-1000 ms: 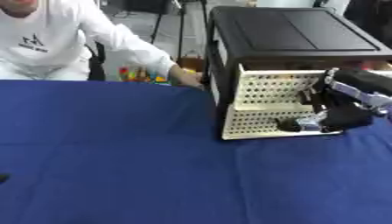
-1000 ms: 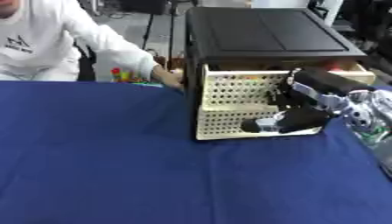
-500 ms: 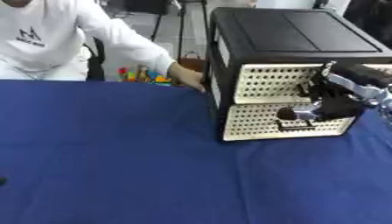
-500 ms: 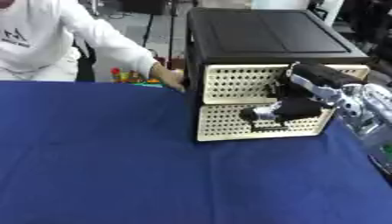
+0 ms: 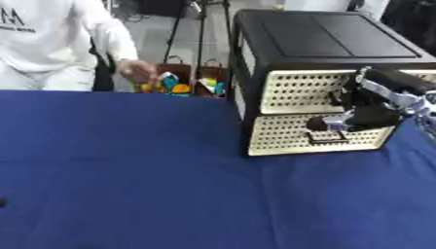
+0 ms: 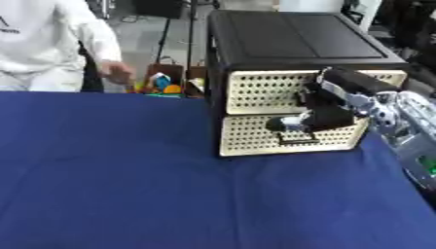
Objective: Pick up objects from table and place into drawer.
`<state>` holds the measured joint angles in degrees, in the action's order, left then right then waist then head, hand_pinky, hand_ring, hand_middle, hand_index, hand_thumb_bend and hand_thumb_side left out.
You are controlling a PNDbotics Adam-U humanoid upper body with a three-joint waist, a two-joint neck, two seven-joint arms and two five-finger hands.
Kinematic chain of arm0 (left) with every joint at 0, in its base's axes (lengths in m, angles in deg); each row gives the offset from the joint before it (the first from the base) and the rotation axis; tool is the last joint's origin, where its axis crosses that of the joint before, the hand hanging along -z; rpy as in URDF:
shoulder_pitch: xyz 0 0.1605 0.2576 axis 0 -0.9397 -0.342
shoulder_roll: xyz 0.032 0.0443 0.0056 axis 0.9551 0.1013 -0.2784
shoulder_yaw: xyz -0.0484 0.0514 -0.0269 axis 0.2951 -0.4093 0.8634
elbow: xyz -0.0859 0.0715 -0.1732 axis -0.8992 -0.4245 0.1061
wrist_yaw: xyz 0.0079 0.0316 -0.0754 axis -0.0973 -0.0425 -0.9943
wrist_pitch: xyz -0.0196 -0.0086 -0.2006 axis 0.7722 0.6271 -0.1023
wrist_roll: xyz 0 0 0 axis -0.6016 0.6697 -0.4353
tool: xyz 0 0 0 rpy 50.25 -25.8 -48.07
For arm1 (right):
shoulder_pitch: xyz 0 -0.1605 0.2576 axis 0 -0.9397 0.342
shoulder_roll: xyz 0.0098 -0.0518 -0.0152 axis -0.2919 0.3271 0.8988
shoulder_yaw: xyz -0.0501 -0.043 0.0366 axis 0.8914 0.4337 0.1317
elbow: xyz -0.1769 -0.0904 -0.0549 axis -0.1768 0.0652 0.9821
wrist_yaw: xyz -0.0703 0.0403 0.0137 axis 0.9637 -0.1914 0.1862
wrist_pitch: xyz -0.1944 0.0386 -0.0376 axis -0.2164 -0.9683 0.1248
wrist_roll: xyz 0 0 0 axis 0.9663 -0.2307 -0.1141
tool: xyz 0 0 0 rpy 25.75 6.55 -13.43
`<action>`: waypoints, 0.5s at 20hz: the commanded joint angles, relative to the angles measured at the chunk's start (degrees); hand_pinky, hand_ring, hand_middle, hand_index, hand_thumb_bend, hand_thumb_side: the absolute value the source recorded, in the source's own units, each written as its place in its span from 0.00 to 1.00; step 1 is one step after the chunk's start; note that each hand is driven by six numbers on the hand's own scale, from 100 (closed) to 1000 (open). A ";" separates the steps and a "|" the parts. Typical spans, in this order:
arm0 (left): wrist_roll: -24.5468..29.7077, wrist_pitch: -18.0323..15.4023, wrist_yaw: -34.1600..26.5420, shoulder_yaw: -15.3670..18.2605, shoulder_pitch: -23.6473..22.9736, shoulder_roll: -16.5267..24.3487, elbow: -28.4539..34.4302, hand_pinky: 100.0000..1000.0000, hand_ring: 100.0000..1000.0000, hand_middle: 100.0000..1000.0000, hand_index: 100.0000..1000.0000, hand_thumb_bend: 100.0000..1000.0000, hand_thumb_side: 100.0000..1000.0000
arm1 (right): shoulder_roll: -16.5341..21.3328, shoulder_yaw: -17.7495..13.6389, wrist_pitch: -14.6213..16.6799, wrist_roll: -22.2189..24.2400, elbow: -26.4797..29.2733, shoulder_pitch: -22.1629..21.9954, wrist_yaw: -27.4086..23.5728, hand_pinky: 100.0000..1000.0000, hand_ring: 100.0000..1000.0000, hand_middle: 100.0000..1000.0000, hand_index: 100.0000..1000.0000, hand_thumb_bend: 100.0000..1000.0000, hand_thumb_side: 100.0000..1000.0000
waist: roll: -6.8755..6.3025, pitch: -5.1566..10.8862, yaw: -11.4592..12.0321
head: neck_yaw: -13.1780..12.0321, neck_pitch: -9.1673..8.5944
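Cloth (image 5: 128, 185) in deep blue covers the table, and nothing to be picked up can be made out on it; only a dark speck is seen at the left edge, and the left hand is not in view. Beyond the far edge, coloured items (image 5: 174, 85) sit in brown bags on the floor, well apart from the robot. Further right, the cabinet (image 6: 289, 39) is black, with two cream perforated drawer fronts, both seemingly flush. The right hand (image 6: 319, 116) is held against the upper drawer, its fingers spread open at the drawer front; whether the handle is actually gripped cannot be told. The drawer stage is judged to be in hand. With the drawers shut, a fresh object would have to be found on the table before another placement.
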<state>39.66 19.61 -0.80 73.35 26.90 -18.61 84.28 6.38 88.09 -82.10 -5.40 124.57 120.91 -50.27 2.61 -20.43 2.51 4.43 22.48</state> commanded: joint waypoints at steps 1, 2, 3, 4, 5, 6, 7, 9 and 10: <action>0.26 -0.02 -0.24 -0.17 0.36 0.81 0.75 0.52 0.65 0.71 0.89 0.54 1.00 | 1.53 3.78 1.31 3.36 1.23 -4.12 -3.24 0.30 0.75 0.89 0.91 0.77 0.74 | -0.27 0.58 -0.04 | -0.15 -0.43; 0.24 -0.01 -0.36 -0.14 0.37 0.91 0.75 0.52 0.65 0.71 0.89 0.54 1.00 | 2.32 3.98 1.65 4.21 2.18 -5.12 -4.05 0.29 0.73 0.86 0.88 0.75 0.72 | -0.24 0.80 -0.14 | -0.22 -0.30; 0.21 -0.01 -0.50 -0.11 0.39 1.06 0.75 0.52 0.65 0.71 0.89 0.54 1.00 | 3.10 4.36 2.21 5.06 3.30 -6.19 -4.88 0.28 0.71 0.84 0.87 0.74 0.71 | -0.22 1.08 -0.27 | -0.31 -0.11; 0.17 -0.02 -0.65 -0.06 0.40 1.19 0.75 0.53 0.65 0.71 0.89 0.54 1.00 | 3.91 4.45 2.88 5.91 4.57 -7.19 -5.72 0.28 0.70 0.82 0.85 0.73 0.70 | -0.21 1.32 -0.40 | -0.40 0.05; 0.11 -0.04 -0.81 -0.01 0.41 1.32 0.75 0.53 0.65 0.70 0.89 0.54 1.00 | 4.73 4.43 3.53 6.77 5.89 -8.29 -6.57 0.27 0.69 0.81 0.84 0.73 0.70 | -0.22 1.58 -0.54 | -0.47 0.23; 0.06 -0.04 -0.99 0.03 0.40 1.45 0.75 0.53 0.65 0.70 0.89 0.54 1.00 | 5.52 4.21 4.02 7.65 7.30 -9.38 -7.46 0.27 0.68 0.79 0.83 0.72 0.70 | -0.24 1.87 -0.66 | -0.49 0.46; 0.00 -0.05 -1.17 0.06 0.39 1.57 0.75 0.53 0.65 0.70 0.89 0.54 1.00 | 6.25 3.86 4.30 8.54 8.73 -10.36 -8.34 0.27 0.67 0.78 0.83 0.72 0.70 | -0.27 2.17 -0.80 | -0.47 0.69; -0.08 -0.07 -1.56 0.11 0.37 1.81 0.75 0.53 0.65 0.70 0.89 0.54 1.00 | 7.28 2.97 4.15 10.29 11.56 -11.82 -10.09 0.27 0.67 0.78 0.83 0.73 0.70 | -0.35 2.76 -1.06 | -0.41 1.17; -0.12 -0.09 -1.73 0.14 0.34 1.92 0.75 0.53 0.65 0.70 0.89 0.54 1.00 | 7.69 2.51 3.75 11.16 12.97 -12.33 -10.96 0.26 0.67 0.78 0.83 0.73 0.70 | -0.40 3.01 -1.18 | -0.44 1.37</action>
<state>39.63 19.60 -2.22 73.40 26.90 -17.96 84.26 11.29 91.97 -78.35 4.69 135.09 108.13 -59.78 2.23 -18.51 1.39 4.08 23.62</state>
